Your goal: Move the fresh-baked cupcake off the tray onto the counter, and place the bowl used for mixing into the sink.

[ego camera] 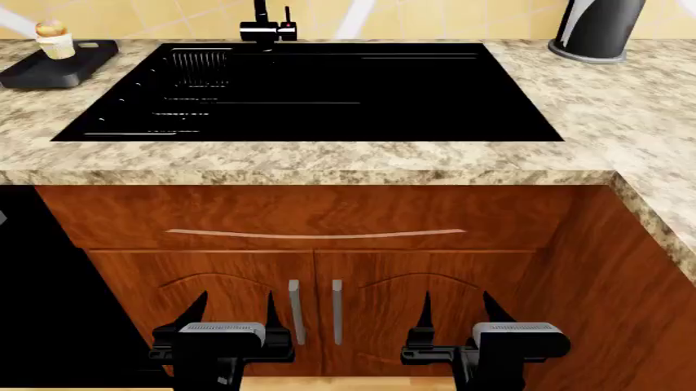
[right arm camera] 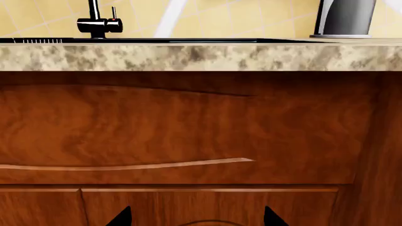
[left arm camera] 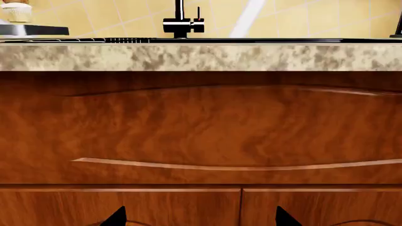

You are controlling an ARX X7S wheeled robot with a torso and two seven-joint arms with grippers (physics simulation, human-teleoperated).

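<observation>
The cupcake point(ego camera: 54, 38) stands upright on the black tray point(ego camera: 60, 67), which lies on the speckled granite tabletop point(ego camera: 326, 159) at the far left, just beside the sink's point(ego camera: 326, 90) ribbed drainboard end. The black faucet point(ego camera: 267, 28) rises behind the sink against the yellow tiled wall, and a dark grey canister point(ego camera: 598, 28) stands on the tabletop at the far right. The bowl does not appear in any view. Both arms hang low before the wooden cabinet doors point(ego camera: 315, 314), well below the tabletop. The left hand point(ego camera: 231, 314) and the right hand point(ego camera: 457, 314) are both released, fingers spread apart and grasping nothing.
</observation>
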